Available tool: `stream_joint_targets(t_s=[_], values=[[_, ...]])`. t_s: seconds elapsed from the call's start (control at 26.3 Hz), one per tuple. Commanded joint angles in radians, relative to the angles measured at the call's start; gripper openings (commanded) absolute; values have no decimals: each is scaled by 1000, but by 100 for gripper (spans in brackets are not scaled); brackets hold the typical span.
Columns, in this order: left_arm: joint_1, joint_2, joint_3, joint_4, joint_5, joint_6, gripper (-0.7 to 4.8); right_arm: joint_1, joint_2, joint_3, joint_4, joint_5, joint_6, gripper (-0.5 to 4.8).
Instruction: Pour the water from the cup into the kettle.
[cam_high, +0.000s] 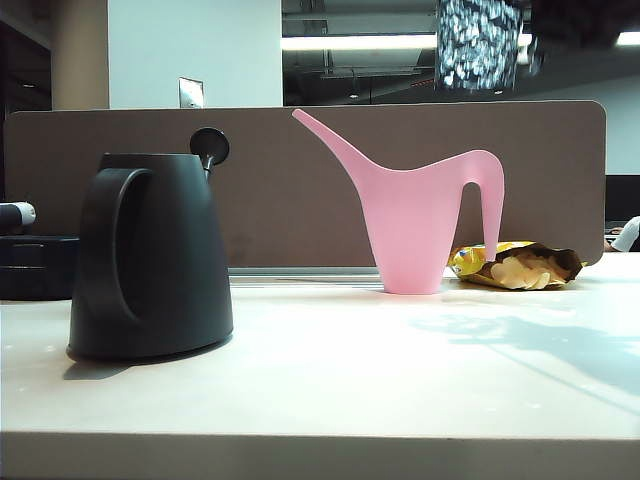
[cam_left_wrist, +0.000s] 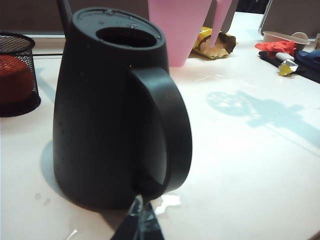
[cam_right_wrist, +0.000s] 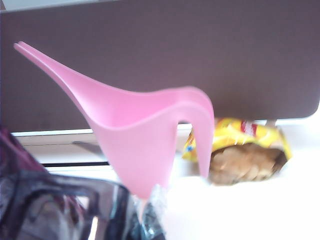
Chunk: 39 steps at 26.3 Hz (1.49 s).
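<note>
My right gripper (cam_right_wrist: 145, 220), pressed together, grips the blurred, cut-off cup (cam_right_wrist: 60, 210). My left gripper (cam_left_wrist: 140, 222) shows only a tip by the kettle (cam_left_wrist: 115, 105); it is shut and empty.

You've got one black kettle (cam_high: 150, 258), one pink watering can (cam_high: 415, 215), one open snack bag (cam_high: 515, 264), one mesh basket (cam_left_wrist: 17, 75), one purple cup (cam_right_wrist: 45, 210). Small clutter pile at 2 o'clock, uncountable.

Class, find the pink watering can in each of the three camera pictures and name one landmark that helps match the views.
Exterior view: the pink watering can stands centre-right at the back, spout pointing left.
Left wrist view: only its lower body shows at the top edge, behind the kettle.
Right wrist view: it fills the middle.
Shared landmark: the open snack bag beside it.
</note>
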Motion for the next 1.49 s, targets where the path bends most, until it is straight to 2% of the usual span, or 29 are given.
stream_joint_targets(t_s=[0.04,0.34,0.57,0.88,1.41,1.49], values=[[0,1,2,-6,7,1,-5,-26,47,-97,165,-6,120,-6],[0,1,3,-5,7,0,-5,-39,362,-138,465,-51,209,-6],[0,1,3,-5,7,0,-5,-39,579,-137,571,-42,206,-6],[0,1,3,-5,7,0,-5,-39,697,-132,641,-23,136,-6],[-1,1,3,-5,11,0,-5,-39,774,-110,639,-5,135,-5],[0,1,3,-5,11,0,-5,-39,772,-110,642,-5,135,69]])
